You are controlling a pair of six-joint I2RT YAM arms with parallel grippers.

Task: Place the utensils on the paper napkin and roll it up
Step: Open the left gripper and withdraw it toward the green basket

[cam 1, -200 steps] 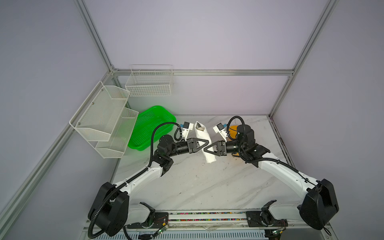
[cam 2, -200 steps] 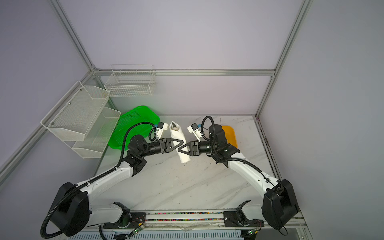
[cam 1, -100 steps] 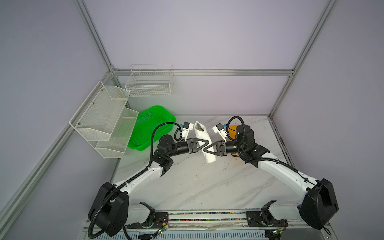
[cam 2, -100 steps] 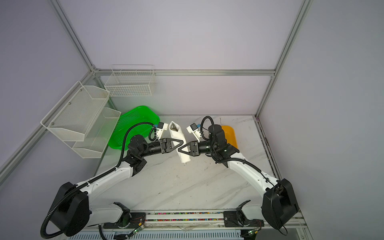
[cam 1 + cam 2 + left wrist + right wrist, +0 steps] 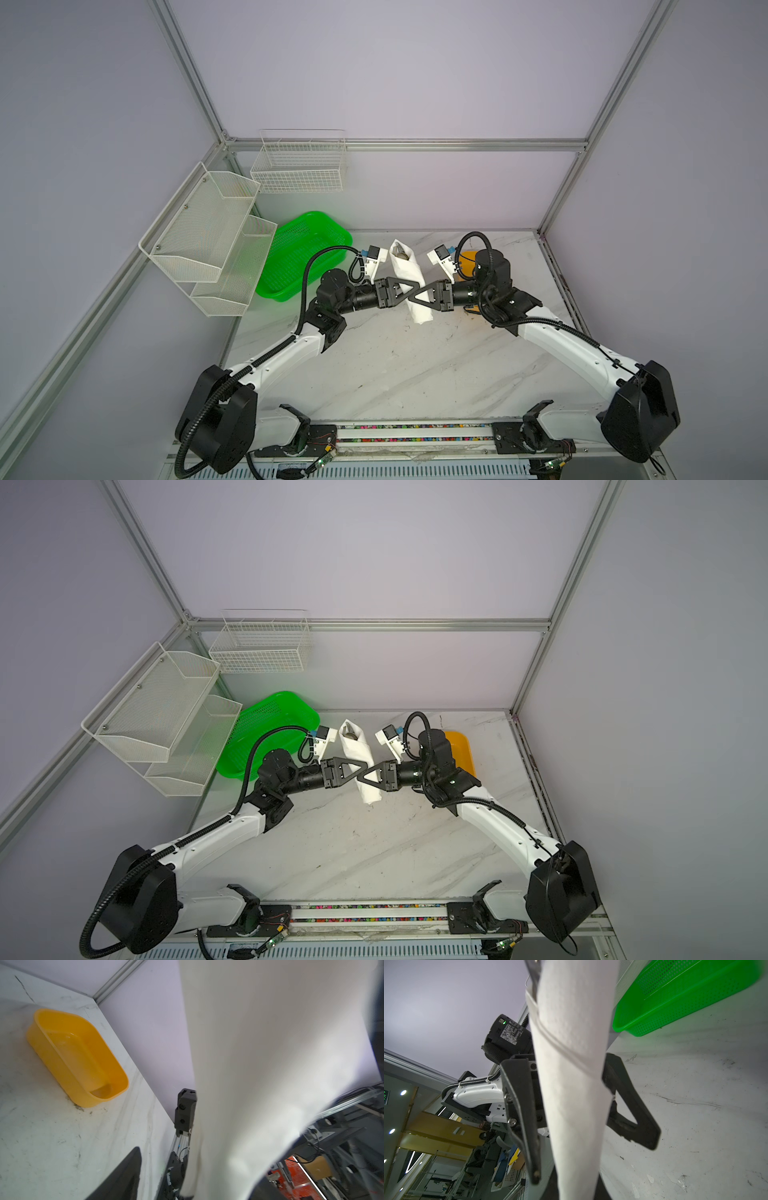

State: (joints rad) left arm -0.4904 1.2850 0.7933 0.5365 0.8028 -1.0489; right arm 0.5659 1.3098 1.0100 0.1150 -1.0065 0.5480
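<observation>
The paper napkin [image 5: 409,270] [image 5: 358,750] is a white rolled tube held tilted above the marble table in both top views. A shiny spoon bowl of the utensils [image 5: 400,250] shows in its open upper end; the rest of them is hidden inside. My right gripper [image 5: 413,298] [image 5: 365,777] is shut on the lower half of the roll. My left gripper [image 5: 417,286] [image 5: 592,1161] is open. In the right wrist view its two black fingers [image 5: 519,1109] stand on either side of the napkin [image 5: 571,1043]. The napkin [image 5: 270,1064] fills most of the left wrist view.
A yellow tub [image 5: 467,266] [image 5: 79,1057] sits behind the right arm. A green basket [image 5: 303,253] [image 5: 685,997] lies at the back left. White mesh shelves [image 5: 208,241] and a wire basket [image 5: 297,166] hang on the left and back walls.
The left gripper's jaws have spread apart and let go of the roll. The right gripper has closed on it. The roll has stayed in about the same place.
</observation>
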